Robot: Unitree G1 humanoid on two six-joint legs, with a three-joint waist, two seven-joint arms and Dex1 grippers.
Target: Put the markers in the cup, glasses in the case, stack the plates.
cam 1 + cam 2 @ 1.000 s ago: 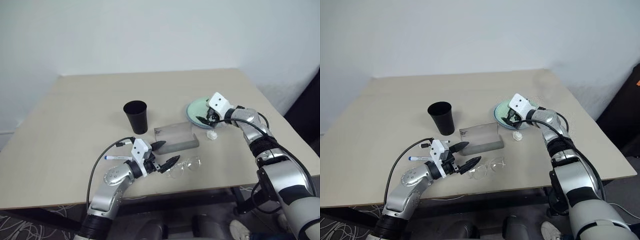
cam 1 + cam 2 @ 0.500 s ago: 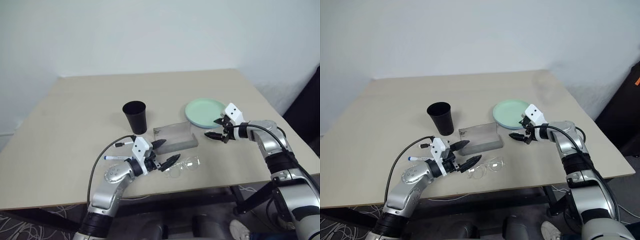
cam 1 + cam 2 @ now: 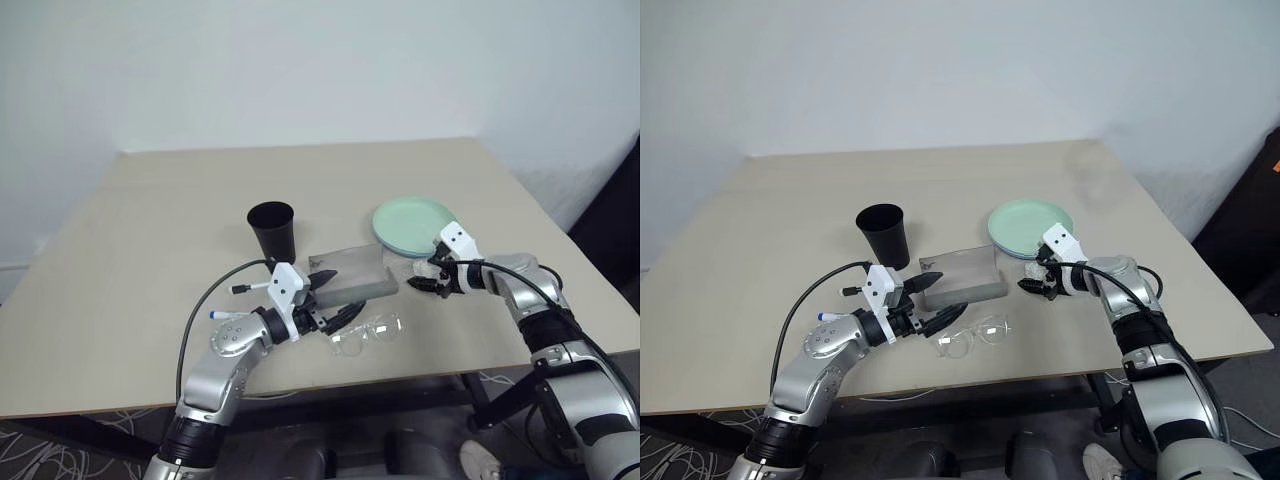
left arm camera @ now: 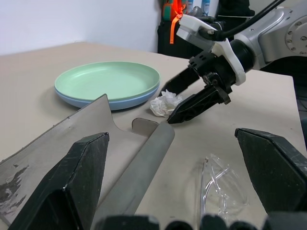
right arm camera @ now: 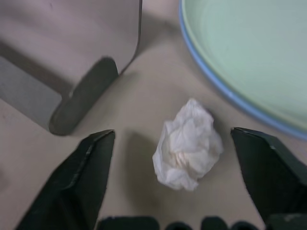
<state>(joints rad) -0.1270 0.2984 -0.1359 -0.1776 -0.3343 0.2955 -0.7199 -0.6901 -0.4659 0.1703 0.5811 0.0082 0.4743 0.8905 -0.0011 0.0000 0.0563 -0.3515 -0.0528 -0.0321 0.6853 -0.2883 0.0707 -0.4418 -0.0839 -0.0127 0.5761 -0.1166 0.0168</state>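
Blue-capped marker [image 3: 222,314] lies on the counter [image 3: 150,230] at the left, beside the left arm; black-capped marker [image 3: 250,287] just past it. Neither is in the cup [image 3: 272,233], which stands upright; from here its inside shows nothing.

Left pincer [image 3: 335,290] is spread wide, empty, poised level between the open case [image 3: 350,274] and the glasses [image 3: 366,333]. Glasses lie on the counter just in front of the case, not inside; case looks empty.

Step in hand, by my reading: picking up the crumpled white lump. Next move calls for closing the right pincer on it gently.

Plates are stacked: mint green plate [image 3: 415,220] on light blue plate [image 4: 96,101]. Right pincer [image 5: 170,179] is parted, straddling a crumpled white lump [image 5: 188,145], not gripping it.
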